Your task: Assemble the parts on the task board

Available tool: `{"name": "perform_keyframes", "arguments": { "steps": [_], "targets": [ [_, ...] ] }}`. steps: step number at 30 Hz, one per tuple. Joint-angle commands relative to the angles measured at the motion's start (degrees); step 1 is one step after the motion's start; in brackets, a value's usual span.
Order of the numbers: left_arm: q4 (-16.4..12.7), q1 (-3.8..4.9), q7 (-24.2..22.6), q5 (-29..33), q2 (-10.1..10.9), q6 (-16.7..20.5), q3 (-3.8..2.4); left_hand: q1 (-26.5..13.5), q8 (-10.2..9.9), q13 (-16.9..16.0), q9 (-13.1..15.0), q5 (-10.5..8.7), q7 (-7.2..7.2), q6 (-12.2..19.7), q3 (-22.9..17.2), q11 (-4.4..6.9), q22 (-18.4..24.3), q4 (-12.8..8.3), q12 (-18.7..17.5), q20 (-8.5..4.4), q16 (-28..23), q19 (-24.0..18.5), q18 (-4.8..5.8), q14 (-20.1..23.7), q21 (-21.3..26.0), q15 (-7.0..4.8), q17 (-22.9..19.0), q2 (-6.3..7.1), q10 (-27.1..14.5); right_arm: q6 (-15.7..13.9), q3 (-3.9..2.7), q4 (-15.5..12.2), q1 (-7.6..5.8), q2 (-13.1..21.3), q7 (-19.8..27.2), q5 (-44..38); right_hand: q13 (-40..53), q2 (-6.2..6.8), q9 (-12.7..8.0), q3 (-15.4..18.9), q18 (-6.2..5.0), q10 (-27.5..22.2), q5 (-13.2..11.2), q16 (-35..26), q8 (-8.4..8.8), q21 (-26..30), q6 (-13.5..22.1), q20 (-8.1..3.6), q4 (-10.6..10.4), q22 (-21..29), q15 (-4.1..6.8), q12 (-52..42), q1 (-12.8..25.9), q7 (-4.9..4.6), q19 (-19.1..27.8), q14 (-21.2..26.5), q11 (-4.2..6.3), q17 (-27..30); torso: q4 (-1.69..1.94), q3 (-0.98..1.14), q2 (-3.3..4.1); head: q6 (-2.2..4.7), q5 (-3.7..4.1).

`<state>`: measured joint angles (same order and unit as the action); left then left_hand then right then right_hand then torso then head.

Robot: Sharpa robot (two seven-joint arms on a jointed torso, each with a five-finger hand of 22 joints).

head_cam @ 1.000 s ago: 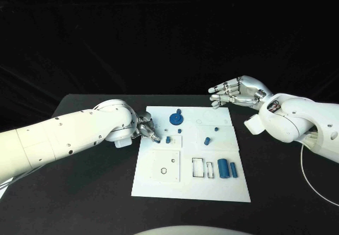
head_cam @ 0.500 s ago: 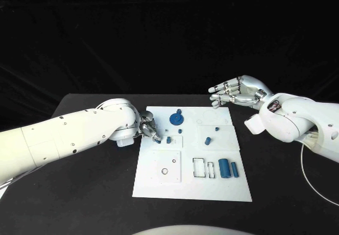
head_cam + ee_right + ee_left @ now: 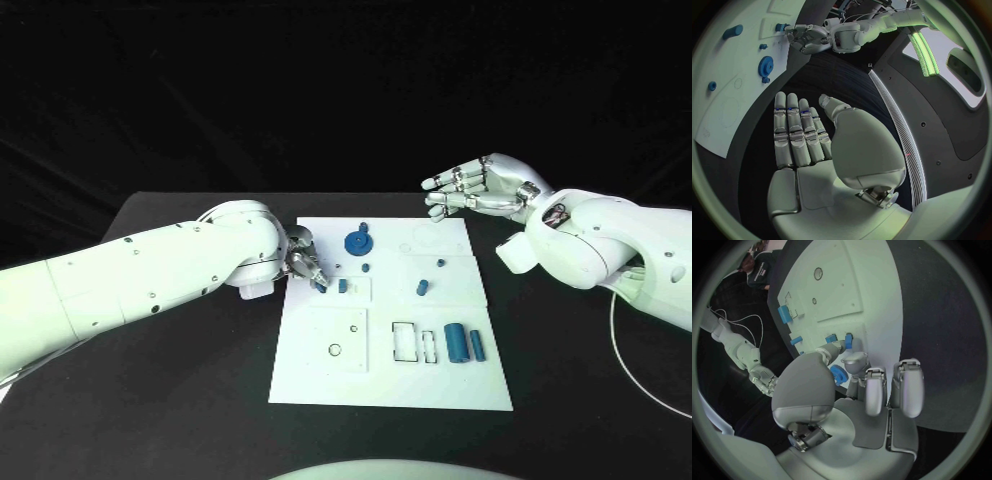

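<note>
My left hand [image 3: 299, 262] sits at the board's [image 3: 389, 385] left edge, fingertips pinching a small blue part [image 3: 837, 375]. My right hand [image 3: 483, 188] hovers spread, empty, beyond the far edge.

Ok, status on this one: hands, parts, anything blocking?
Left hand at the board's left edge, pinching a small blue part. Right hand open, raised beyond the far right corner. Gear, cylinder still loose. Nothing blocking.

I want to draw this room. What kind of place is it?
Probably a robot test lab: a black table against a dark backdrop, a white task board with small blue parts, and two white robot arms working over it.
</note>
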<state>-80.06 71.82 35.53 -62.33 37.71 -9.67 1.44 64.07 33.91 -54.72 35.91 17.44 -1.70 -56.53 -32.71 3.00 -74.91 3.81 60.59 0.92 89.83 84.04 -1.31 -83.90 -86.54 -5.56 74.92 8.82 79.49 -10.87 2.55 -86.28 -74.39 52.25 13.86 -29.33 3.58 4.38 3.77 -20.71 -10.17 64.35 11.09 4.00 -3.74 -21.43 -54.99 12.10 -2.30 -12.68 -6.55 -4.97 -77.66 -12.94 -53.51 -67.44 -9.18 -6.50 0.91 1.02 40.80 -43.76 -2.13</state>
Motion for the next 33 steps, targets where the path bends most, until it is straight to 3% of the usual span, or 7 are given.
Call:
{"name": "perform_keyframes", "arguments": {
  "steps": [1,17,33],
  "targets": [
    [-0.07,-0.47,0.53,-0.11,-0.47,-1.48,0.33,-1.41,0.16,-0.19,0.08,-0.08,1.24,-1.49,1.11,0.30,-13.02,0.45,0.35,-0.59,0.17,4.73,0.50,-6.10,-0.45,-0.51,15.08,0.34,0.29,1.18,-0.01,-0.01,0.03,-0.07,0.48,-0.05,-0.05,-0.22,-0.02,-0.04,-0.20,-0.05,0.25,-0.18,0.04,0.31,-0.02,-0.02,0.29,0.05,0.32,0.00,0.12,0.09,-0.32,-0.04,0.20,0.05,0.01,-0.03,0.00,-0.10,0.03],
    [0.19,-0.45,0.75,-0.81,-0.60,-0.47,0.32,-5.17,0.22,-1.01,0.22,-0.15,1.42,-2.33,5.91,0.47,-13.40,3.47,1.11,-0.80,0.17,4.94,0.63,-6.10,-0.91,-0.71,15.08,0.63,0.48,1.16,-0.01,0.05,0.03,-0.15,0.44,-0.05,-0.06,-0.21,-0.03,-0.04,-0.20,-0.10,0.30,-0.19,0.06,0.37,0.02,-0.02,0.30,0.09,0.31,0.01,0.16,0.08,-0.33,-0.01,0.18,0.08,0.01,-0.03,-0.02,-0.20,0.06],
    [0.22,-0.45,0.87,-1.15,-0.65,0.22,0.28,-6.15,0.27,-1.51,0.30,-0.15,1.49,-2.70,8.25,0.52,-13.73,4.78,1.59,-0.86,0.17,5.13,0.75,-6.10,-1.36,-0.76,15.08,0.39,0.68,1.14,-0.01,0.04,0.03,-0.12,0.43,-0.05,-0.06,-0.20,-0.03,-0.04,-0.20,-0.11,0.31,-0.20,0.06,0.39,0.03,-0.01,0.31,0.11,0.30,0.01,0.17,0.08,-0.34,0.00,0.18,0.09,-0.01,0.00,0.00,-0.19,0.18]
  ]
}}
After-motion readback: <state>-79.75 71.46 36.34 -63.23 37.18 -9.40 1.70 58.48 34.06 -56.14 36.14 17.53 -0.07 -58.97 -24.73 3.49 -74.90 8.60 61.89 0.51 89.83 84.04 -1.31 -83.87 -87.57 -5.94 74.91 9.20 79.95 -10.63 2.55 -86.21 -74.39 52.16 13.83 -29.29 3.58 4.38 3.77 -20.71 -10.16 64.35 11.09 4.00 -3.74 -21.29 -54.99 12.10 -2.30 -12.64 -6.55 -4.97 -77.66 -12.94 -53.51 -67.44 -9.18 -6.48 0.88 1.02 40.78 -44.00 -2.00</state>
